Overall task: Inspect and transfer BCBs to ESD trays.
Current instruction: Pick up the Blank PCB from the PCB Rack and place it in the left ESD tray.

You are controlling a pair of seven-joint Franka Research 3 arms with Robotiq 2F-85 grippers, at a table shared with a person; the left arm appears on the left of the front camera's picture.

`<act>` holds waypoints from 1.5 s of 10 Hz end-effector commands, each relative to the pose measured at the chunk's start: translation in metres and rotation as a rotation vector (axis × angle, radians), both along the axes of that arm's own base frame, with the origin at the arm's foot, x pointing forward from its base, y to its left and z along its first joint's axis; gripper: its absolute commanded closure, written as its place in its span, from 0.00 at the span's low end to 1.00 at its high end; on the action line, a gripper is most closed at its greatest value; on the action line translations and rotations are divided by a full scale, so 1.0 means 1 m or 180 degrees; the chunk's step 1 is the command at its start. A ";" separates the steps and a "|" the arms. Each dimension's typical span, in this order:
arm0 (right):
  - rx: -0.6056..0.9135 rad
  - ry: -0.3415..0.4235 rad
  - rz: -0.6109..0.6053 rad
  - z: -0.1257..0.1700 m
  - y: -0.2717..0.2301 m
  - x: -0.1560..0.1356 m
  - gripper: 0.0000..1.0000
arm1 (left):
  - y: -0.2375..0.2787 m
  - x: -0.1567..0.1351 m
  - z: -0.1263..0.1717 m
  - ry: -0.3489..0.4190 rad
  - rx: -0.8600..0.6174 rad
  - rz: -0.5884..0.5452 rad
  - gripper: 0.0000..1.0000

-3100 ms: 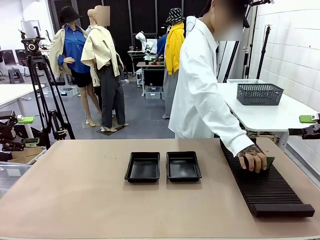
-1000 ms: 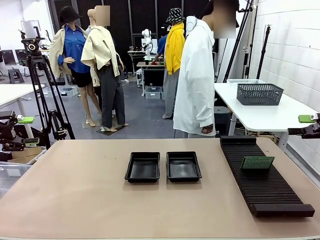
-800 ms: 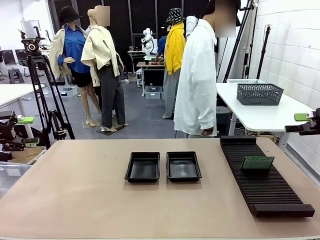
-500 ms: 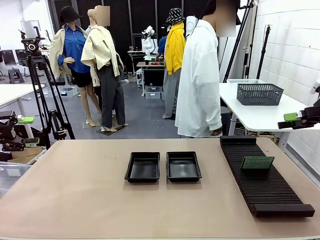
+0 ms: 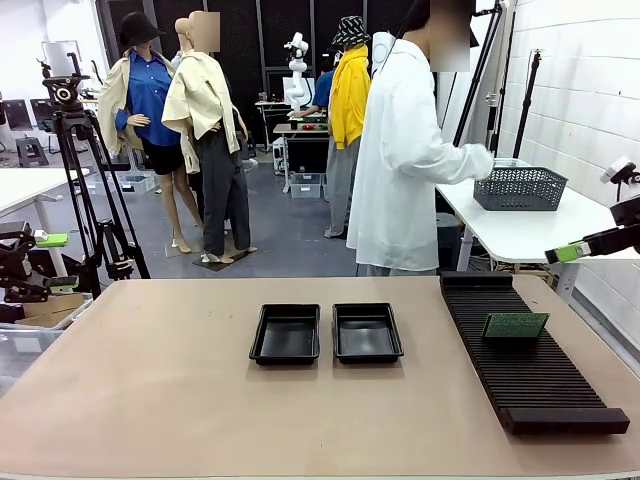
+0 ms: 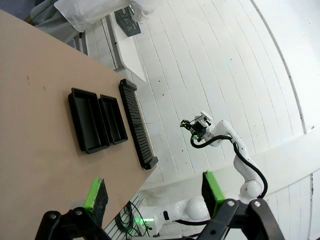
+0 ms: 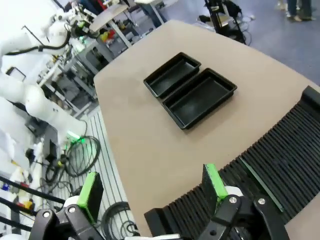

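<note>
Green BCB [image 5: 515, 325]: stood on edge in slot of black rack [image 5: 535, 385], 3 o'clock of trays; untouched.
ESD trays [image 5: 286, 358]: two, set side by side at table [image 5: 150, 400] ctr.
L gripper [image 6: 154, 190]: fingers spread wide, nothing held; parked at 9 o'clock.
R gripper [image 7: 152, 187]: fingers spread wide, nothing held; raised at 3 o'clock.
Person [image 5: 400, 170]: seen at 1 o'clock, far side.

I count two black trays [image 5: 286, 334] [image 5: 367, 332], one green board [image 5: 515, 325], one long slotted rack [image 5: 535, 385], one grey basket [image 5: 519, 187], one person [image 5: 400, 170] and one bench [image 5: 150, 400] on my feed.
</note>
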State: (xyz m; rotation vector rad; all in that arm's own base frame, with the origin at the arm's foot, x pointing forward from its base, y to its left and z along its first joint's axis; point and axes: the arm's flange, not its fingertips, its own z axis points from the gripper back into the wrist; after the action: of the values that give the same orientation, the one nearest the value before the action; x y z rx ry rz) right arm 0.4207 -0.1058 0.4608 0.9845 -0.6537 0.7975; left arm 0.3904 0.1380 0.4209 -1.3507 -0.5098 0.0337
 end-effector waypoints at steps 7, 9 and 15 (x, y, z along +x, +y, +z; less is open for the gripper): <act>-0.0050 -0.0021 0.0027 0.000 0.001 0.000 0.00 | 0.001 -0.002 0.002 0.0034 -0.0068 0.0003 0.00; -0.0050 -0.0021 0.0027 0.000 0.001 0.000 0.00 | 0.001 -0.002 0.002 0.0034 -0.0068 0.0003 0.00; -0.0239 -0.0065 -0.0010 -0.002 0.003 0.012 0.00 | 0.001 -0.002 0.002 0.0034 -0.0068 0.0003 0.00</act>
State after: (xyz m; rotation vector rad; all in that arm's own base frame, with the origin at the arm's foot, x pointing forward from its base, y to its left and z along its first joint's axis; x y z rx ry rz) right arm 0.4225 -0.1059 0.4603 0.9541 -0.6460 0.8111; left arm 0.3903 0.1382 0.4209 -1.3507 -0.5101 0.0341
